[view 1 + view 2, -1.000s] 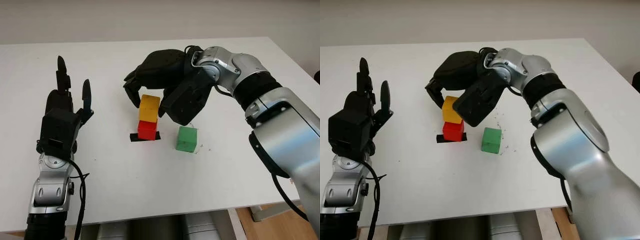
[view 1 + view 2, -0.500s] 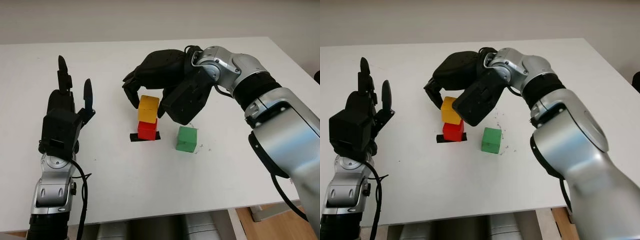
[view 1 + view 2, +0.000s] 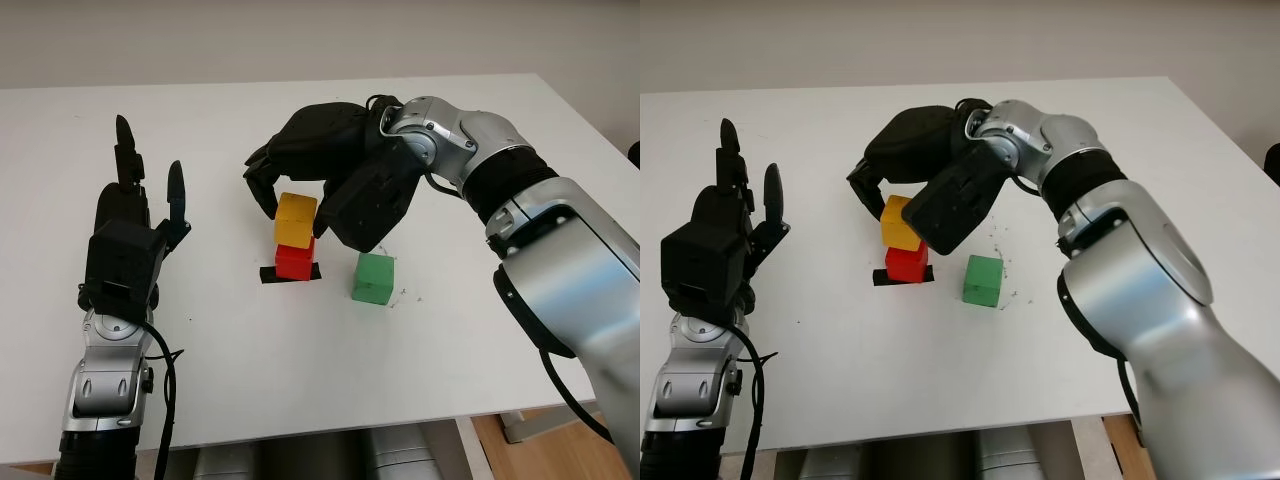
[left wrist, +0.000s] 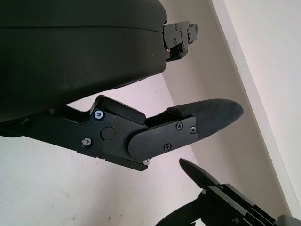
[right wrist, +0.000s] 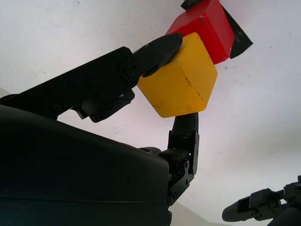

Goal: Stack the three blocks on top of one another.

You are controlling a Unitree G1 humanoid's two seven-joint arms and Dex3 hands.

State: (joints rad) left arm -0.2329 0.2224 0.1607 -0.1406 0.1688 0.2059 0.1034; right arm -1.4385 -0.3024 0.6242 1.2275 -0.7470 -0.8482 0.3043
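My left hand idles open over the desk's left side. Mid-desk, the green block waits beside the tape mark. My right hand pinches the yellow block between its fingers, held above the red block. I should square it flush before letting go, then lift clear.

L hand open, black shell w/ fingers held above white table; table edge just past fingertip.
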